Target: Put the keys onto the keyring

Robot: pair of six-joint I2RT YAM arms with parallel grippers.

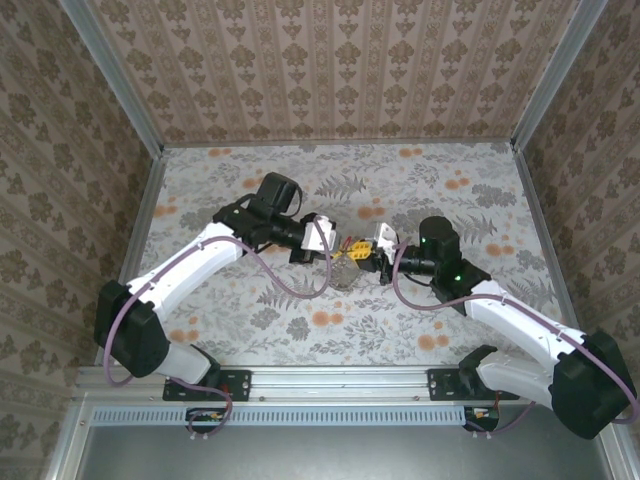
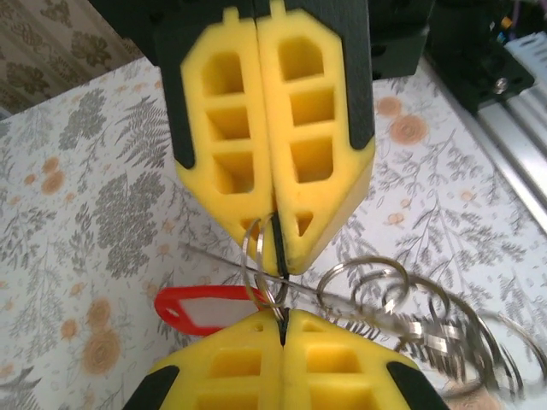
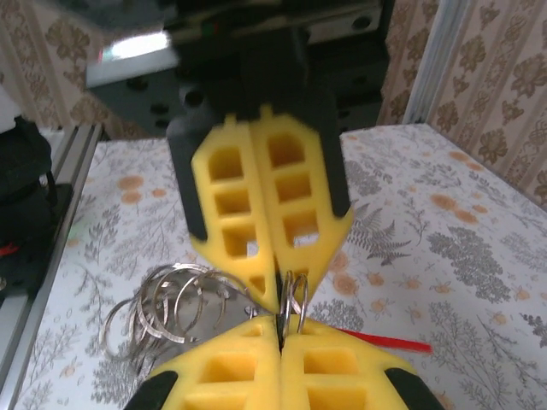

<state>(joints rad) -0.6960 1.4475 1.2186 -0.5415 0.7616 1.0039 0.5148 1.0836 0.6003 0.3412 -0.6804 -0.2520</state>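
**Floral tabletop, two grippers nose to nose**

Patterned paper covers the table (image 1: 450, 330) and the walls around it, and the two arms meet above the middle. The left gripper (image 2: 282, 318) is clenched with its pads flush, and the small split ring (image 2: 256, 256) of the red key (image 2: 201, 306) is caught at its seam. The right gripper (image 3: 280, 329) sits tip to tip against the left gripper. It is clenched as well, seemingly on a strand of the keyring (image 2: 402, 318).

To do this step well, I judge, the two pinch points should stay close and the wire taut. Feed the key's ring along the keyring with small sideways moves of the left gripper rather than pulls, because thin wire can slip or twist out of the yellow pads.

The keyring looks like a tangle of thin silvery loops, partly blurred, hanging just beside the left gripper's tips. I cannot pick out its open end. The red key is a flat plastic tab on the other side of the left gripper.
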